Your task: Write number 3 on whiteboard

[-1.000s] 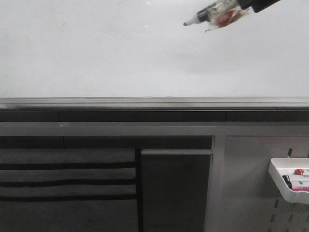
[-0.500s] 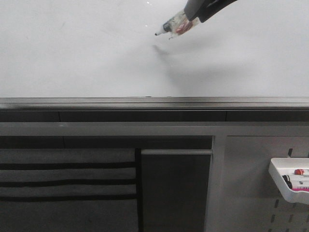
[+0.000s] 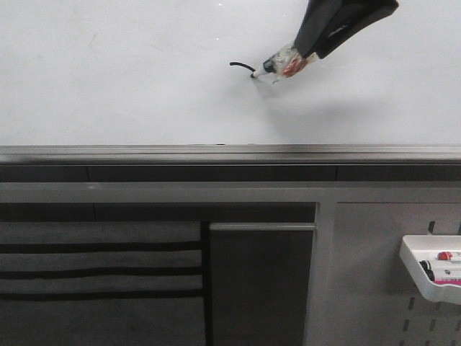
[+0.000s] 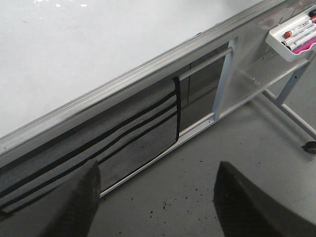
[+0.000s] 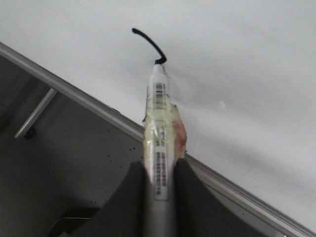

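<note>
The whiteboard [image 3: 130, 79] fills the upper front view, glossy white with a grey lower rail [image 3: 216, 153]. My right gripper [image 3: 306, 52] is shut on a white marker [image 3: 277, 66] wrapped in clear tape; its tip touches the board. A short curved black stroke [image 3: 241, 65], only the top arc of the number 3, runs left from the tip. In the right wrist view the marker [image 5: 159, 128] sits between the fingers [image 5: 129, 197] with the stroke [image 5: 149, 44] above its tip. My left gripper [image 4: 155, 197] is open and empty, over the grey floor below the board [image 4: 74, 49].
A white tray [image 3: 432, 270] with markers hangs on the grey pegboard panel [image 3: 374, 288] at lower right; it also shows in the left wrist view [image 4: 291, 37]. A grey fabric panel with black stripes [image 3: 101, 274] hangs under the rail. A caster [image 4: 310, 146] stands on the floor.
My right gripper moved the marker down and left onto the board, then drew a short curved black stroke rightward. The board was blank before.
</note>
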`<state>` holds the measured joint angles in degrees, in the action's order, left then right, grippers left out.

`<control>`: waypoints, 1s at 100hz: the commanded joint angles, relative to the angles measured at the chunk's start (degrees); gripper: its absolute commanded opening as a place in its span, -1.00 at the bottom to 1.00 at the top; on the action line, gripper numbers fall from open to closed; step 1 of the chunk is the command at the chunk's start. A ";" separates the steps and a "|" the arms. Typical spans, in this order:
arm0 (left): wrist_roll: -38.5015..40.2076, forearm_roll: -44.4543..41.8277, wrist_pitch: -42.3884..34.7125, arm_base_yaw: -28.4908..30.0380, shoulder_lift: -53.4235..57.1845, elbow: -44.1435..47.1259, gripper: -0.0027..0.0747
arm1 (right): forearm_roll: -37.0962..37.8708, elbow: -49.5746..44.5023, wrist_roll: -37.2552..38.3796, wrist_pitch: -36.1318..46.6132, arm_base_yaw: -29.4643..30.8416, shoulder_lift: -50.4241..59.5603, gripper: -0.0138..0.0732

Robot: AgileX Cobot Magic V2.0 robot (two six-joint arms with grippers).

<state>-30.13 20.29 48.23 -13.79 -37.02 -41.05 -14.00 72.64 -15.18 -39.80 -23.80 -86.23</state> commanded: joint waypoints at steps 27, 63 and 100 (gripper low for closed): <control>0.49 1.67 -3.63 -0.03 0.05 -1.50 0.23 | 1.58 1.92 0.52 0.41 1.83 1.78 -0.79; 0.49 1.67 -3.63 -0.03 0.05 -1.50 0.23 | -1.76 -0.29 0.52 13.29 -6.19 -0.55 -0.79; 0.49 1.67 -3.63 -0.03 0.05 -1.50 0.23 | -2.61 -12.57 -12.21 12.35 -14.89 25.22 -0.79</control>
<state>-30.13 20.29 48.23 -13.79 -36.90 -41.01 -16.37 63.35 -23.77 -33.83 -37.78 -68.09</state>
